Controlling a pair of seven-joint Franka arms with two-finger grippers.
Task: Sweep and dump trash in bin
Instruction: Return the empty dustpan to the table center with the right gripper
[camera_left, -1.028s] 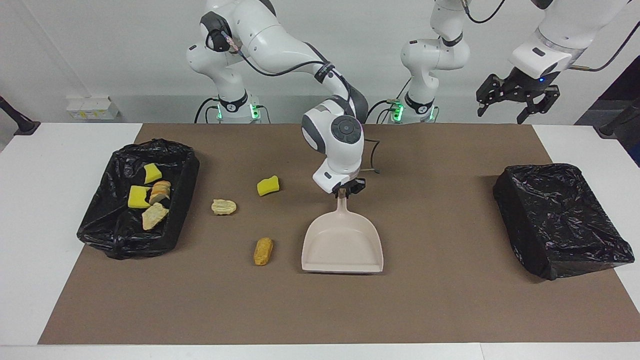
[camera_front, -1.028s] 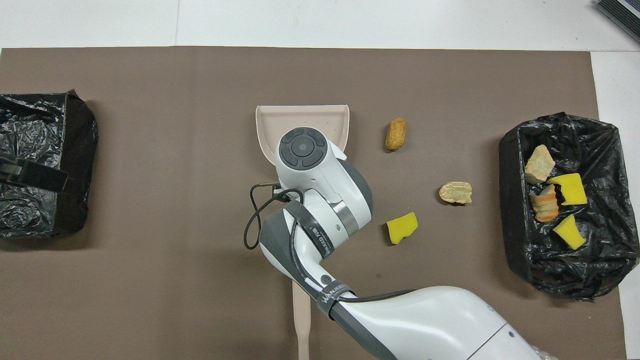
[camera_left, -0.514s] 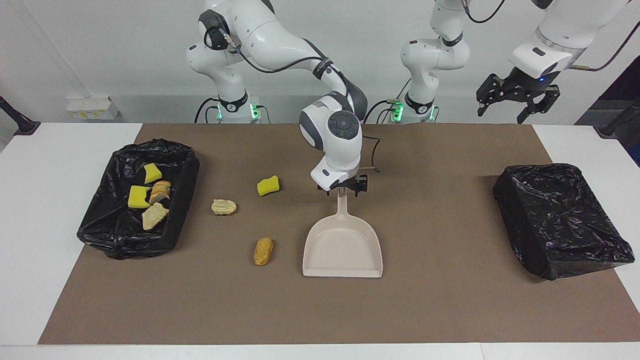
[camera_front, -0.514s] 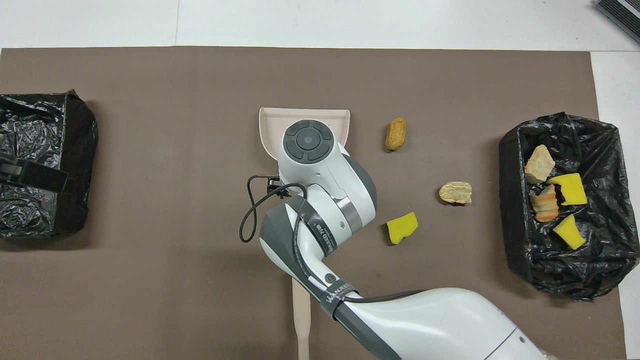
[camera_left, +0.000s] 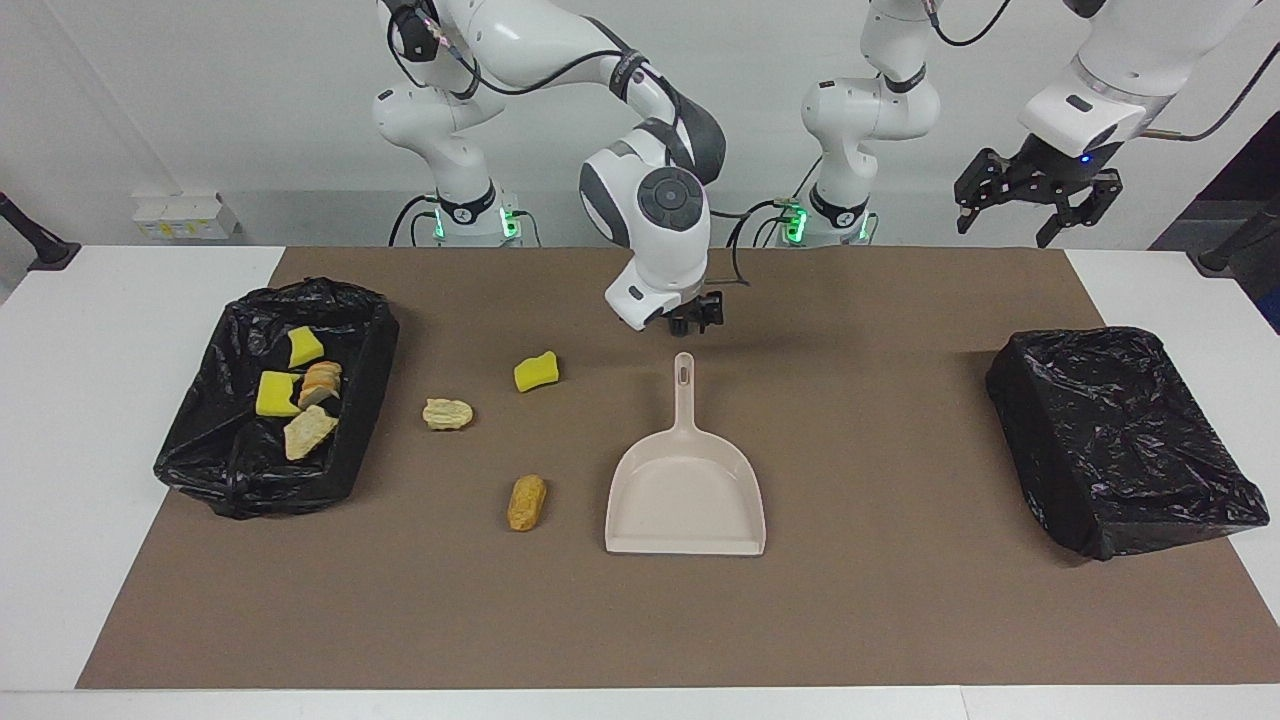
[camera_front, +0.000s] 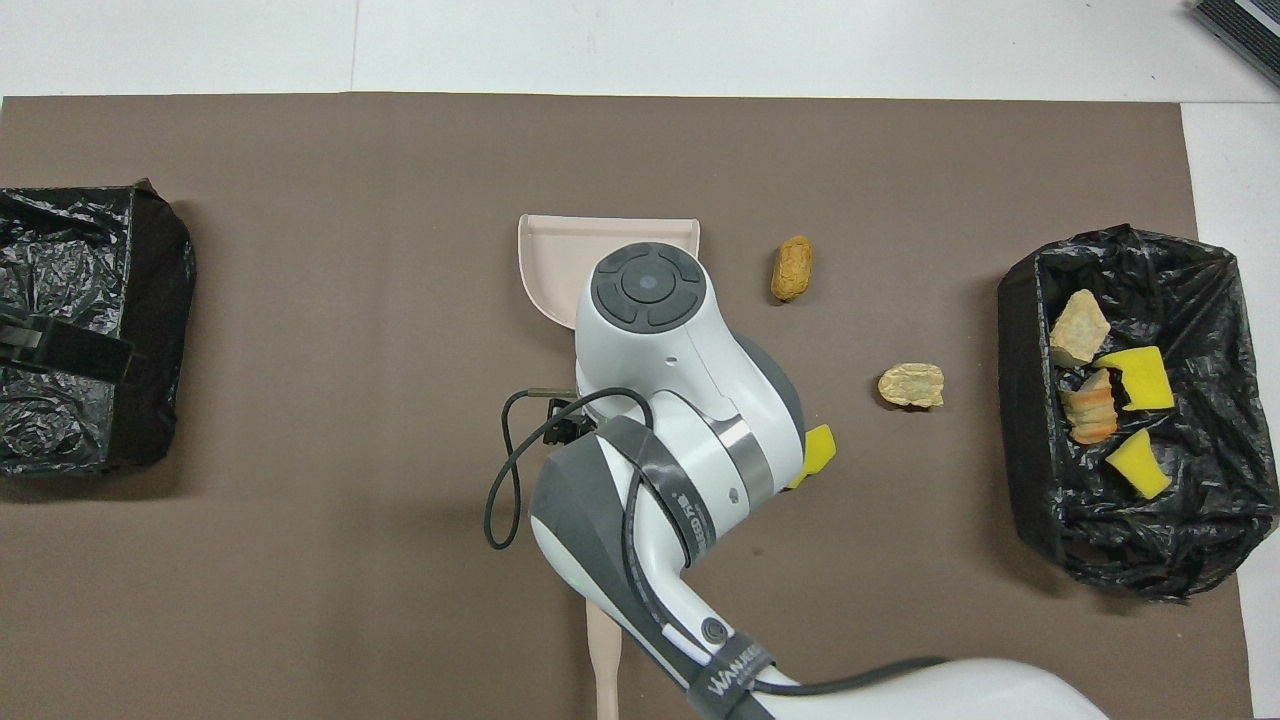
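The beige dustpan (camera_left: 685, 500) lies flat mid-mat, handle toward the robots; it also shows in the overhead view (camera_front: 555, 255), partly under the right arm. My right gripper (camera_left: 695, 322) is open and empty, raised just above the handle's end. Three scraps of trash lie on the mat toward the right arm's end: a yellow sponge chunk (camera_left: 536, 371) (camera_front: 820, 448), a tan piece (camera_left: 447, 413) (camera_front: 911, 385) and a brown piece (camera_left: 527, 502) (camera_front: 791, 268). Several more scraps lie in the black-lined bin (camera_left: 370, 340) (camera_front: 1015, 330). My left gripper (camera_left: 1030, 215) waits open, high in the air.
A second bin (camera_left: 1120, 440) (camera_front: 90, 250), wrapped in black plastic, stands at the left arm's end. A beige handle (camera_front: 602, 660) lies near the robots' edge, its head hidden under the right arm. A brown mat (camera_left: 900, 620) covers the white table.
My right gripper opened, let go of the dustpan handle and rose toward the robots. The dustpan stays flat on the mat. The left arm has not moved.
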